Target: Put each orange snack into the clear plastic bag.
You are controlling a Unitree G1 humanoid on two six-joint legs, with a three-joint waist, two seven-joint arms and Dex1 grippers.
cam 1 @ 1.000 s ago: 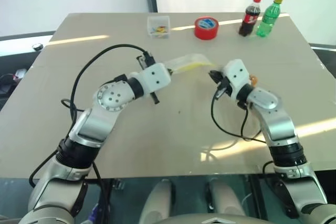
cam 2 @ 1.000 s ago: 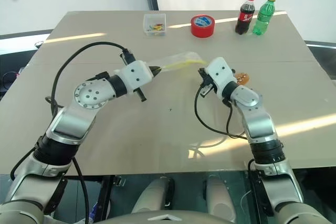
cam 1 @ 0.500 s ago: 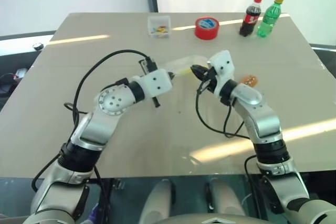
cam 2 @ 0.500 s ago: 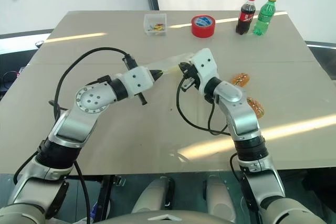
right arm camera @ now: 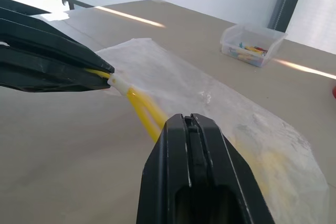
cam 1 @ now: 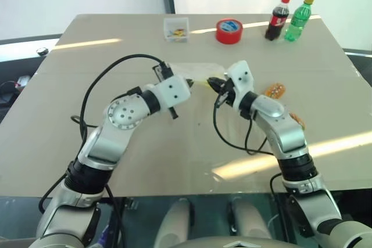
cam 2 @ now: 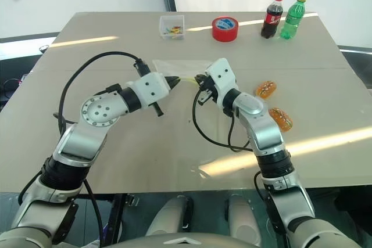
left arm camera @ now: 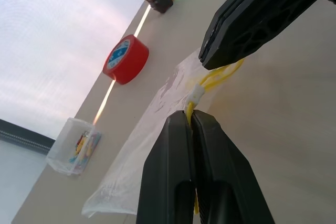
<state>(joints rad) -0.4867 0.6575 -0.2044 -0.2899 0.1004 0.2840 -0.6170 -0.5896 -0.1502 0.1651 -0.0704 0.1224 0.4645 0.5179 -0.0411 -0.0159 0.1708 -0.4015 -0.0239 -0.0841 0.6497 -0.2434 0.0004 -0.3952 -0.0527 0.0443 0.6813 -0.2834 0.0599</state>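
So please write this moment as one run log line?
left gripper: shut on clear plastic bag yellow strip | right gripper: shut, empty, by strip | orange snacks: on table, outside bag

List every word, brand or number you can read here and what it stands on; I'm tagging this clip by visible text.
None can be read.
Dark cola bottle: red label, lettering too small.
Green bottle: label too small.
Red tape roll: blue and white mark on its face, blurred.
Small clear box: only coloured bits inside, no lettering legible.
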